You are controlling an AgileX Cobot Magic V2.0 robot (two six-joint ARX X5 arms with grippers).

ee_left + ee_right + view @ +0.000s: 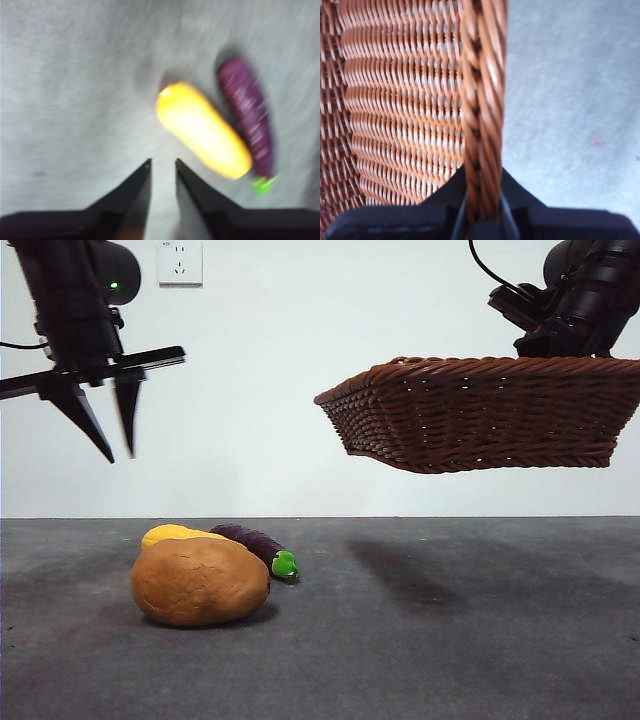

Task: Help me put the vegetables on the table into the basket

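**Basket held aloft; three vegetables on the table, left claw above them**

Potato (200, 581) sits nearest the front camera, on the table (450, 640), at about 7 o'clock in the front view. Yellow-orange vegetable (172, 534) lies directly behind it, touching or nearly so. Eggplant (258, 545) lies just beside both, toward 3 o'clock of the yellow one, green cap pointing to the camera side.

Left gripper (108, 415) hangs in the air at roughly 10 o'clock in the front view, well above the vegetables and toward 11 o'clock of the potato. Jaws stand slightly apart, nothing between them. Left wrist view is blurred; it shows the yellow-orange vegetable and eggplant side by side, beyond the jaw tips and off to one side, not between them.

Basket (480, 415) is off the table, at 2 o'clock in the front view, well apart from the vegetables. Right gripper (481, 210) is clamped on its braided rim; the visible basket interior holds nothing.
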